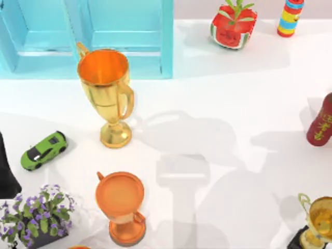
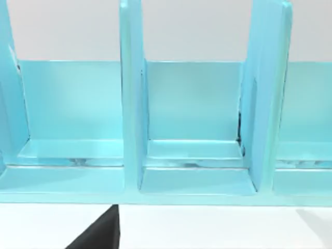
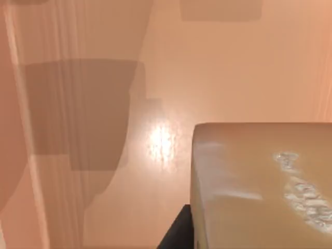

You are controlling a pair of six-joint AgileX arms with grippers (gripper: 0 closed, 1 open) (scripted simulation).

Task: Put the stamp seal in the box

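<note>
- Right gripper: whether it is spread or pinching cannot be told; the stamp seal [image 3: 262,187] sits hard up against the right wrist camera, tan, faint white marks on the face turned to it; a dark part [image 3: 176,234] juts out just beside the seal's lower corner
- Behind the seal, seen from the right wrist: a smooth surface with an orange tint, soft grey shadows and one bright glare spot
- Left arm [image 1: 6,174]: dark, at the left edge of the table [image 1: 218,104]; grip state cannot be told
- Box [image 1: 167,36]: pale blue, at the far left of the table; straight ahead of the left wrist, its open compartments face that camera, split by upright dividers [image 2: 130,104]; the left gripper's dark fingertip shows just before it
- Gold trophy [image 1: 106,93] stands just in front of the box; orange trophy [image 1: 122,205] nearer, well apart from it
- Green car [image 1: 44,150] and flower pot [image 1: 36,215] near the left arm
- Red cylinder [image 1: 320,122] at the right edge
</note>
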